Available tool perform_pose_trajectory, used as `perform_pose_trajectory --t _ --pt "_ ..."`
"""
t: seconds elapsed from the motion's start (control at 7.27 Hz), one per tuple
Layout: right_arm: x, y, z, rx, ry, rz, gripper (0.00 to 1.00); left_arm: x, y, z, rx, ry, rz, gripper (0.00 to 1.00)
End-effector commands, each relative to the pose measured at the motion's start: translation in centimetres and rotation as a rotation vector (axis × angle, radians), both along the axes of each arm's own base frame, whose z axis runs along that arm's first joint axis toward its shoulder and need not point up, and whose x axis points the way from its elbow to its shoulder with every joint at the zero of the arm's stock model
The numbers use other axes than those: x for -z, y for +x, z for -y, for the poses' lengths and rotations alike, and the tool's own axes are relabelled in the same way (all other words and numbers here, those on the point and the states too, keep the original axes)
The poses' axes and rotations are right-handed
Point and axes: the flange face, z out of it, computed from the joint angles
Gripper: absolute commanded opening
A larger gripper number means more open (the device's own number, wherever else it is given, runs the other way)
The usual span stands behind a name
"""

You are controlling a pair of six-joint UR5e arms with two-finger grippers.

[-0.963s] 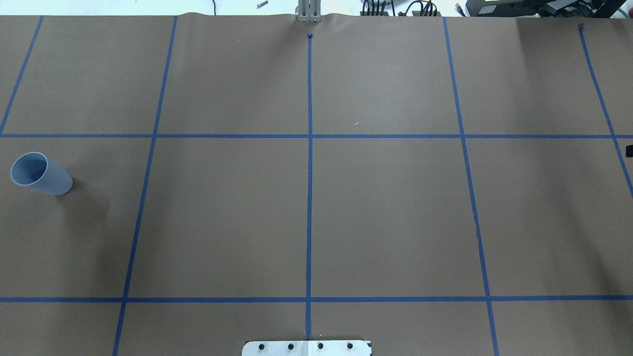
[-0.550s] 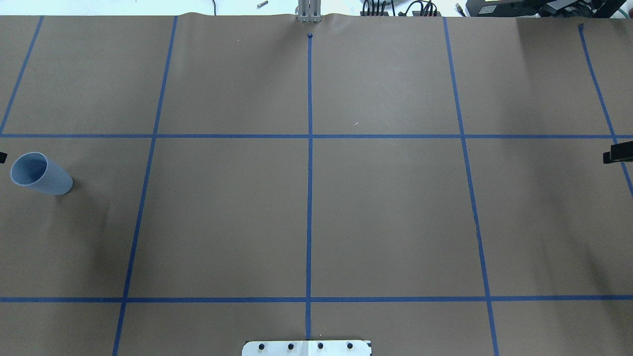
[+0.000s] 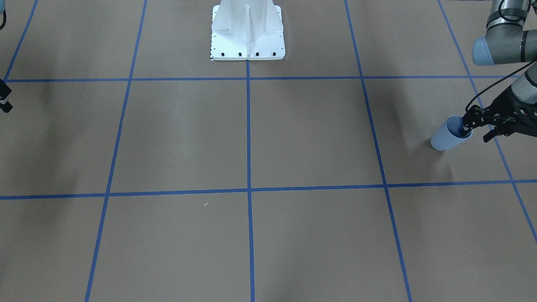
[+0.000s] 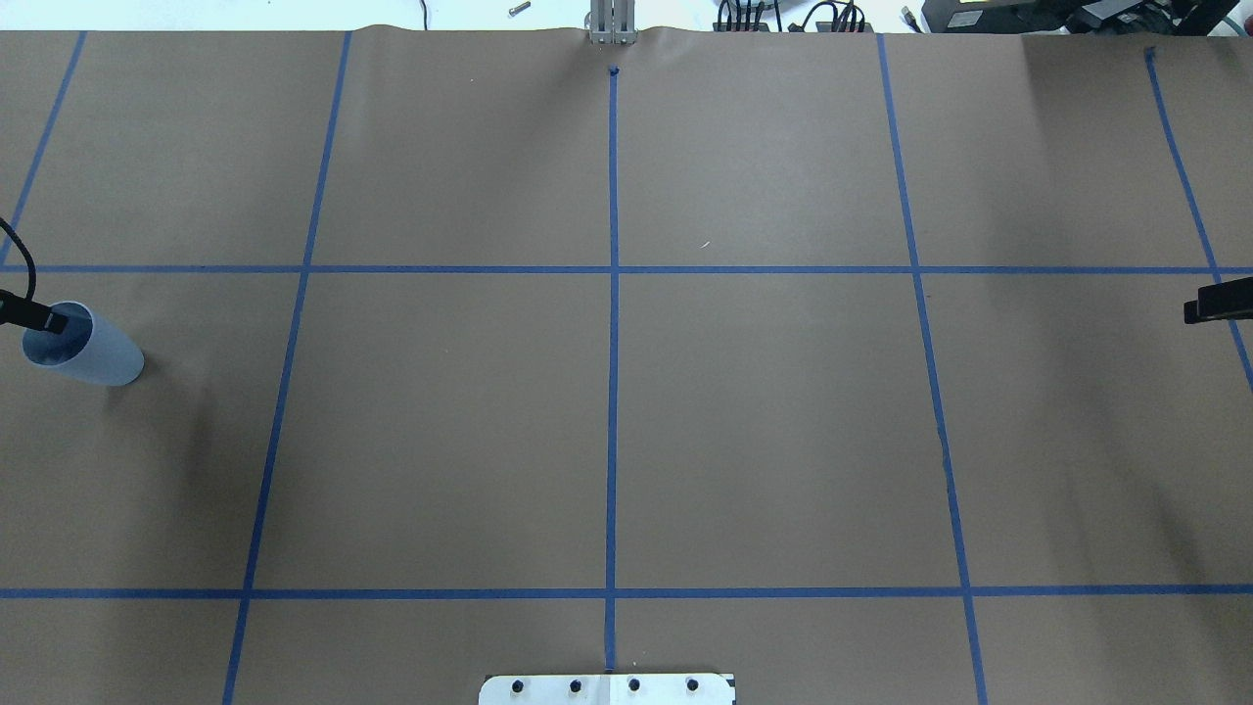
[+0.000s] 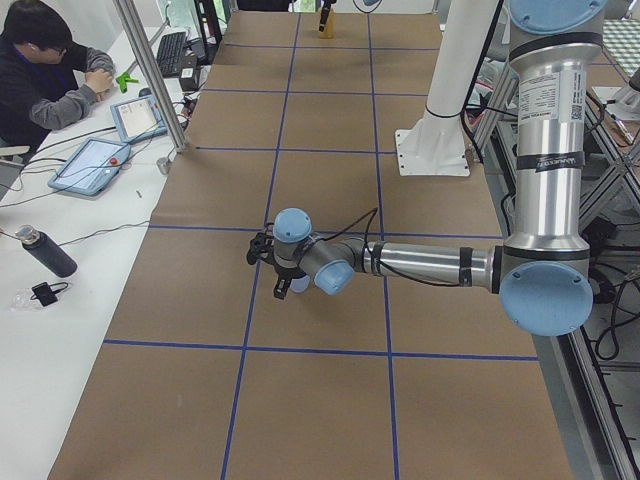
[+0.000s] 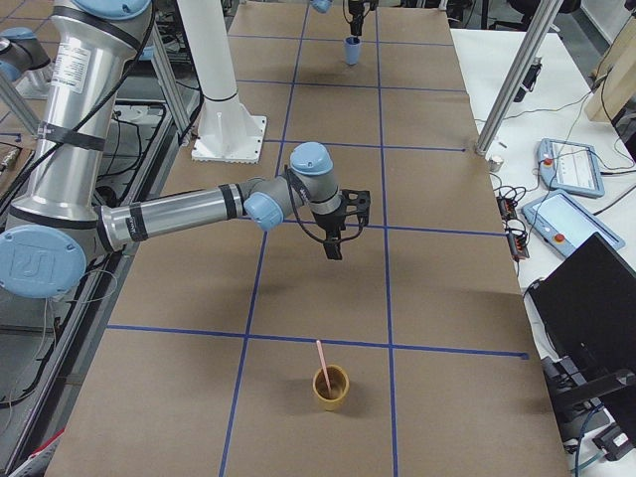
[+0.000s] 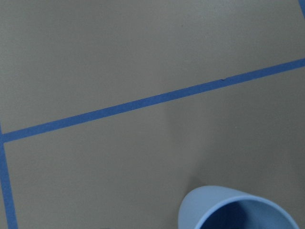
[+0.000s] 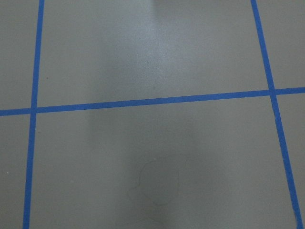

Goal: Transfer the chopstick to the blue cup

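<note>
One left tool [image 3: 476,128] at blue cup [image 3: 444,140], apparently open.

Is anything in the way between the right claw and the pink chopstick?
No, nothing visible. Only bare brown table lies between the right gripper and the pink chopstick, which stands in the tan cup.

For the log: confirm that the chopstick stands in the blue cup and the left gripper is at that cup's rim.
Not quite. The chopstick stands in the tan cup, not the blue cup; the exterior right view shows it. The left gripper is at the blue cup's rim, as you say.
</note>
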Motion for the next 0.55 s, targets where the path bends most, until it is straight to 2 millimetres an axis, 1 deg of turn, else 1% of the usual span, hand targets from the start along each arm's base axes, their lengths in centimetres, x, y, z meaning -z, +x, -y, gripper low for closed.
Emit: perform_pose_trajectory --t 0.0,0.14,0.41 --pt "0.1 -0.1 0.1 0.001 0.002 0.001 1.00 -0.4 0.8 0.0 -0.014 0.020 -0.010 0.00" --pt "0.1 -0.1 0.1 0.001 0.002 0.001 1.00 1.0 0.9 0.0 -0.022 0.031 -0.032 0.00" --pt "0.1 -0.1 0.1 0.001 0.001 0.002 1.00 5.5 1.1 -1.2 -0.107 0.031 -0.162 0.00"
